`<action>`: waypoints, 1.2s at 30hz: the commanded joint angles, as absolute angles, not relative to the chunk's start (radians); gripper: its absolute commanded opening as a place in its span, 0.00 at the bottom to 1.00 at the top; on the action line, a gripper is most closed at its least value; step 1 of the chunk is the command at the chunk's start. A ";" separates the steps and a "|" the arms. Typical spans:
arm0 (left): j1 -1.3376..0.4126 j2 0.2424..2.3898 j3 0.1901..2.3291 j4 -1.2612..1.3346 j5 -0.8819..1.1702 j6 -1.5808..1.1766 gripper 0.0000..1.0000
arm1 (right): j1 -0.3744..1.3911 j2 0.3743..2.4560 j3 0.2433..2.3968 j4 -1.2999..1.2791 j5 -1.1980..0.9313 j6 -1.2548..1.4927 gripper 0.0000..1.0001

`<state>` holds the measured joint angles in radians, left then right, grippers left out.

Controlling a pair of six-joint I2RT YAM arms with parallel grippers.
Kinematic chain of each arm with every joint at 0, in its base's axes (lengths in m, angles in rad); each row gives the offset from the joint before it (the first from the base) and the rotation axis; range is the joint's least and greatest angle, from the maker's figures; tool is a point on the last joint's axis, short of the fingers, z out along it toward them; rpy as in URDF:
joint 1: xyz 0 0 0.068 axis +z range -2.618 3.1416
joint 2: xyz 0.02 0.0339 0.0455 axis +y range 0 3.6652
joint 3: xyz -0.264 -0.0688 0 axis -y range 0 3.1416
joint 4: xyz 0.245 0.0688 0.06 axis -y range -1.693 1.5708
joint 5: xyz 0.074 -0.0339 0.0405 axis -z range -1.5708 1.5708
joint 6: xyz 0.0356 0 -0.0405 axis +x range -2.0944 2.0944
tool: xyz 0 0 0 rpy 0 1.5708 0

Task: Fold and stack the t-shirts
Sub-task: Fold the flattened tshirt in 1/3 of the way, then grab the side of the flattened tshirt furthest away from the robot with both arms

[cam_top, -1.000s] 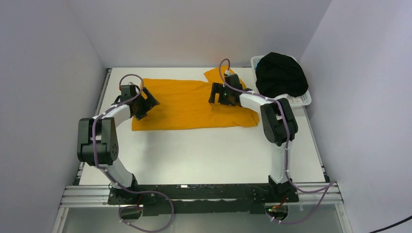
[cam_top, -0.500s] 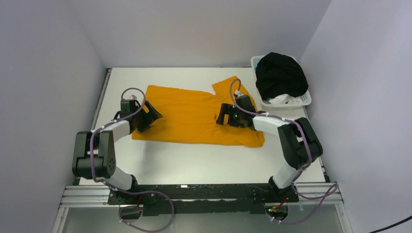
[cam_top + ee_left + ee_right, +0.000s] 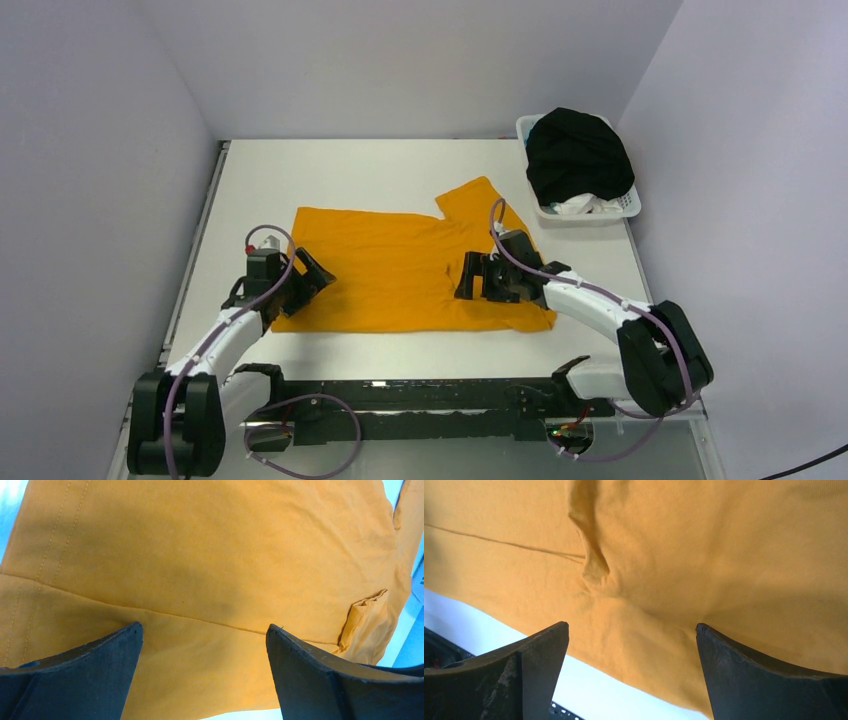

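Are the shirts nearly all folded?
Not nearly. Done: the orange shirt lies on the table with its near side folded over. In hand: the left fingers and right fingers are open over it. Left: folding it further, then the black shirt heaped in the basket; no stack yet.

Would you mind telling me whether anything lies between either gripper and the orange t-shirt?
Nothing visible does. The left gripper and right gripper sit directly over the orange t-shirt, fingers open, only its cloth showing between them.
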<state>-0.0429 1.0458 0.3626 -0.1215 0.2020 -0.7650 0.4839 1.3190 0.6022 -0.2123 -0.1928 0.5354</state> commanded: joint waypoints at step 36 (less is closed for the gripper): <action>0.146 1.947 1.499 -0.461 0.110 -0.331 0.99 | 0.295 2.203 1.859 -0.291 0.027 0.179 1.00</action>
<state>0.1257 1.8740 1.3949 -0.3962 0.0349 -0.4664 0.2996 2.0937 1.6752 -0.2707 0.0422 0.2718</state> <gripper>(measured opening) 0.986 0.997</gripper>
